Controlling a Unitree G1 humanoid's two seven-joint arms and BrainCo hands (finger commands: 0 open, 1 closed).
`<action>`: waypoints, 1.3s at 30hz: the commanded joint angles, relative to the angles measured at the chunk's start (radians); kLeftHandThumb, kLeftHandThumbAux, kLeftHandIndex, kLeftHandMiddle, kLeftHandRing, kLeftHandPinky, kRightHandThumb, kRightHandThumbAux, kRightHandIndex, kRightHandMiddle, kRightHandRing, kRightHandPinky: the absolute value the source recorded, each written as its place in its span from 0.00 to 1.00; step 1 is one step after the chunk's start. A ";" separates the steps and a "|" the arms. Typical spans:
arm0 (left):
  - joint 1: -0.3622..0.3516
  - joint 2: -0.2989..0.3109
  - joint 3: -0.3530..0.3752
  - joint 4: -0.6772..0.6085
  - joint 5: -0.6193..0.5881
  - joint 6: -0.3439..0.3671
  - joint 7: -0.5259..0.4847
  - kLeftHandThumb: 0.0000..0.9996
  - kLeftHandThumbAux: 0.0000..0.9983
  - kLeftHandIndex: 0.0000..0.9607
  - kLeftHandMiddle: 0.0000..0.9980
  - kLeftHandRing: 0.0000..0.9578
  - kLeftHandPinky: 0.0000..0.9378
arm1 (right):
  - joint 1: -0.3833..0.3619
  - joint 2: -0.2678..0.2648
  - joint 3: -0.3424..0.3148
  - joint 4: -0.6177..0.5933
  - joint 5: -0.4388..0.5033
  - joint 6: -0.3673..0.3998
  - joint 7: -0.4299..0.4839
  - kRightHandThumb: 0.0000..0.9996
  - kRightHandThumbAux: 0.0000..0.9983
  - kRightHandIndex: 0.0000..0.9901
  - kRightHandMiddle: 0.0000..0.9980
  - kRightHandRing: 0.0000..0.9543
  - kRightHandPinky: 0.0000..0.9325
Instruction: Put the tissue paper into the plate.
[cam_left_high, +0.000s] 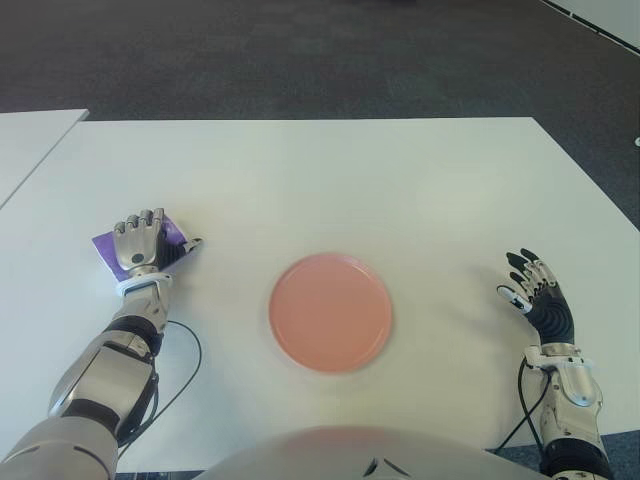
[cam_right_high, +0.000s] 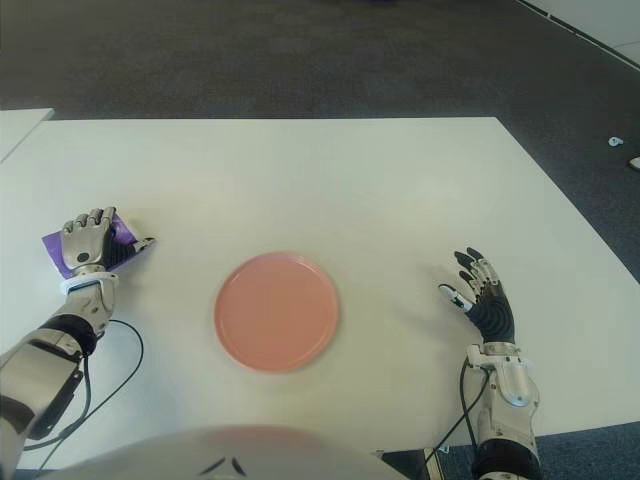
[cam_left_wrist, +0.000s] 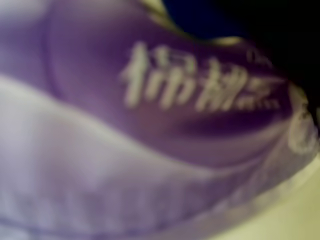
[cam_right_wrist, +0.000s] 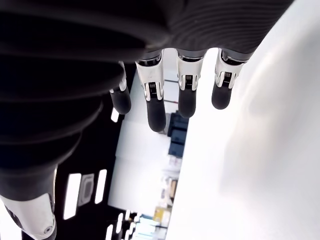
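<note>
Plate (cam_left_high: 330, 312) bare; left hand (cam_left_high: 140, 245) fingers curl on tissue pack (cam_left_high: 104, 245) (right hand (cam_left_high: 538, 295) spread).

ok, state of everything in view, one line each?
tissue pack: flat on the table, left of the plate, under the left hand
left hand: on top of the pack, fingers curled over it
plate: upright, nothing in it
right hand: right of the plate, fingers spread, holding nothing
</note>
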 joint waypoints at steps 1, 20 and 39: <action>0.170 -0.118 -0.055 0.096 0.011 -0.024 -0.062 0.96 0.64 0.50 0.52 0.46 0.71 | -0.014 0.016 -0.009 0.026 0.029 0.036 0.016 0.23 0.65 0.11 0.21 0.12 0.00; 0.144 -0.121 -0.070 0.089 0.008 -0.041 0.001 0.89 0.67 0.40 0.51 0.72 0.84 | -0.044 0.028 -0.023 0.057 0.057 0.065 0.042 0.30 0.67 0.14 0.25 0.15 0.00; 0.078 -0.097 -0.074 0.046 0.009 -0.057 0.040 0.85 0.67 0.41 0.55 0.87 0.90 | -0.062 0.034 -0.013 0.081 0.004 0.068 0.003 0.25 0.75 0.14 0.25 0.17 0.03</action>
